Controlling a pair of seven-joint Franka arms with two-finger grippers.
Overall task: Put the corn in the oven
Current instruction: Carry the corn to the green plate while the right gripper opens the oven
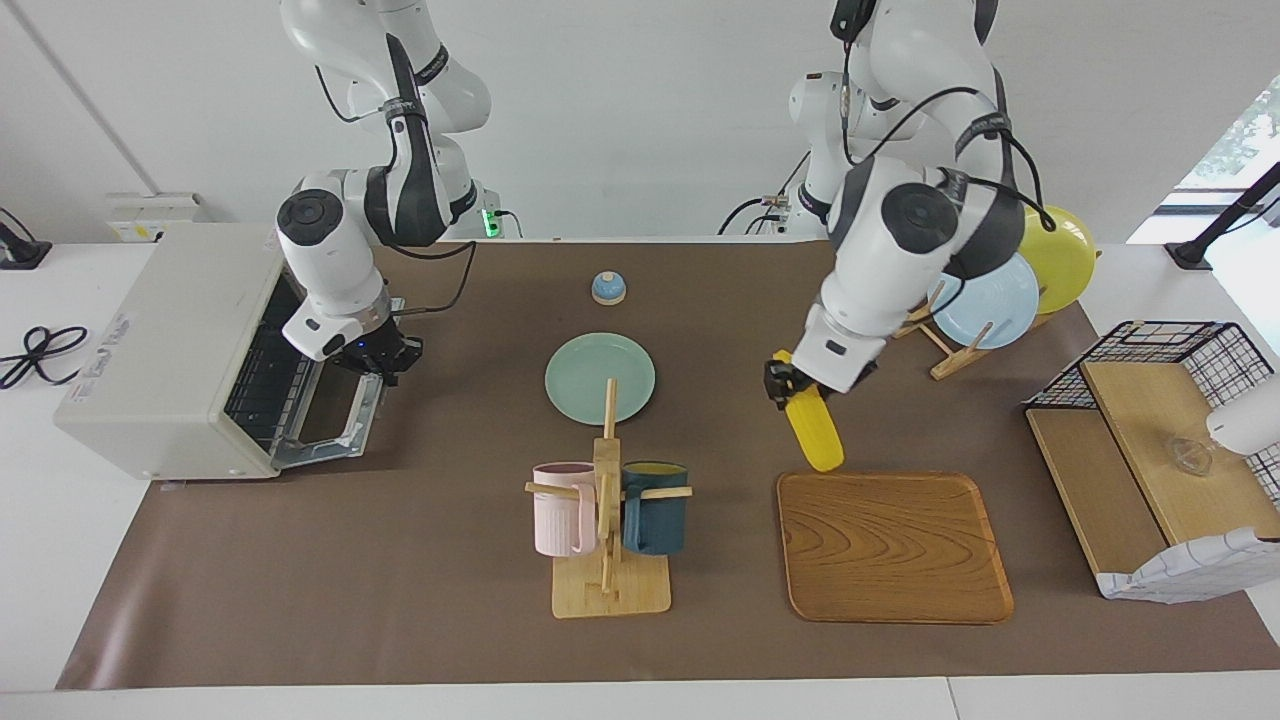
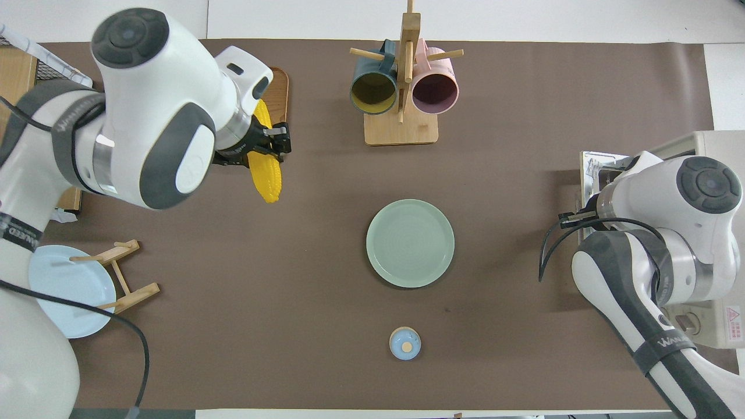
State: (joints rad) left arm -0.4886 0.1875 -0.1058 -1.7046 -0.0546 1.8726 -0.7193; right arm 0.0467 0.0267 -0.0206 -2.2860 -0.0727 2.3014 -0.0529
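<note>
At the right arm's end of the table, the oven [image 1: 170, 350] stands door-down with the right gripper [image 1: 385, 362], finger state indiscernible, over its door; the left gripper [image 1: 785, 385] pinches the corn [image 1: 815, 430], raised just beside the wooden tray [image 1: 890, 545].

This is a robotics lab dressed up as a kitchen. 2 white arms are bolted at a white table [image 1: 60, 600] against a bare white wall, with cables trailing. A brown paper sheet [image 1: 400, 560] covers the worktop, and household props sit staged on it: a toaster oven [image 1: 165, 350], a mug rack [image 1: 608, 520], a green plate [image 1: 600, 377], a wooden tray [image 1: 892, 546].
</note>
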